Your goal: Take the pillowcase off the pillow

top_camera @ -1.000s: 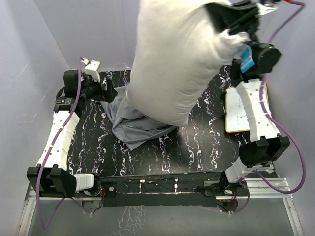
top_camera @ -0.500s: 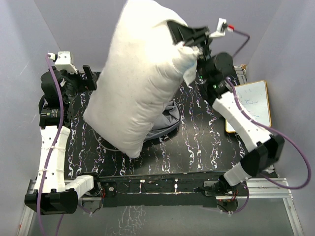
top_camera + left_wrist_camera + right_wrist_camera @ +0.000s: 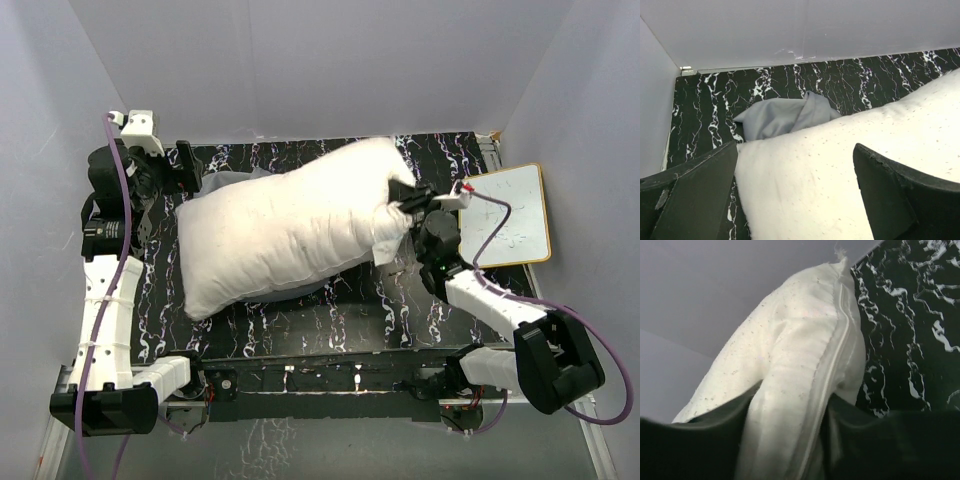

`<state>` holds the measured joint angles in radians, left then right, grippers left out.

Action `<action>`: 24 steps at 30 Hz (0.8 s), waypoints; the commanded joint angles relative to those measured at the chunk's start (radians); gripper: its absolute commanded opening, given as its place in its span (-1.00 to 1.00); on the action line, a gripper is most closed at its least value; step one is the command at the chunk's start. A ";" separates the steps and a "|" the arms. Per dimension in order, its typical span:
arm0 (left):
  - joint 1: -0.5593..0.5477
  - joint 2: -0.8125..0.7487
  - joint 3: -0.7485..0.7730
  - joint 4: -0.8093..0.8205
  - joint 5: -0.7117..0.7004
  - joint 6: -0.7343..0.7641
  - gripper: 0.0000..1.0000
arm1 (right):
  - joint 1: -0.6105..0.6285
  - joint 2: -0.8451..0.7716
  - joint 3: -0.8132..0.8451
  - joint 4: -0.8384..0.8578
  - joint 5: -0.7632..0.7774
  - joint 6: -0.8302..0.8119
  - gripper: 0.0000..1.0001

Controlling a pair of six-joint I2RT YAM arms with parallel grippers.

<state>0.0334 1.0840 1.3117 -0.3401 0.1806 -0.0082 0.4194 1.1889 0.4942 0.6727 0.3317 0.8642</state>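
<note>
The bare pillow [image 3: 290, 230] is being lowered across the table [image 3: 400, 300], its right end still held up, onto the crumpled pillowcase [image 3: 785, 117], of which grey cloth shows at the far left behind it and under its front edge. The right gripper [image 3: 400, 208] pinches the seam at the pillow's right end, jaws nearly closed. The left gripper [image 3: 795, 150] hangs over the left end, spread wide and holding nothing.
</note>
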 commanded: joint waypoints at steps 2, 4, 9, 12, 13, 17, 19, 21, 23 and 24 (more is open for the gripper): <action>-0.003 -0.019 -0.039 -0.006 0.061 -0.015 0.94 | -0.010 -0.069 -0.046 0.079 -0.046 -0.131 0.34; -0.002 -0.020 -0.061 0.006 0.070 -0.030 0.94 | -0.033 -0.086 -0.053 0.057 -0.087 -0.187 0.92; -0.002 -0.035 -0.179 0.103 0.147 -0.087 0.94 | -0.037 -0.182 -0.044 -0.082 0.066 -0.396 0.96; -0.029 -0.018 -0.292 0.175 0.142 -0.119 0.94 | -0.036 -0.265 -0.085 -0.133 0.268 -0.461 0.97; -0.050 -0.008 -0.331 0.199 0.118 -0.118 0.94 | -0.037 -0.292 -0.102 -0.150 0.331 -0.478 0.96; -0.158 -0.016 -0.542 0.352 0.014 -0.035 0.94 | -0.038 -0.400 -0.173 -0.263 0.574 -0.503 0.96; -0.173 -0.036 -0.661 0.452 -0.028 -0.032 0.94 | -0.043 -0.467 -0.229 -0.257 0.596 -0.547 0.96; -0.175 -0.041 -0.744 0.507 -0.089 -0.059 0.94 | -0.045 -0.521 -0.276 -0.242 0.614 -0.582 0.96; -0.179 -0.046 -0.813 0.561 -0.118 -0.054 0.94 | -0.051 -0.554 -0.313 -0.238 0.627 -0.594 0.97; -0.181 -0.055 -0.844 0.599 -0.136 -0.045 0.94 | -0.056 -0.557 -0.327 -0.239 0.629 -0.603 0.96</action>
<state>-0.1360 1.0454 0.5926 0.1516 0.1452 -0.0647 0.3756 0.6746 0.2092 0.4282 0.8497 0.3408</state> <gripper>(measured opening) 0.970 0.982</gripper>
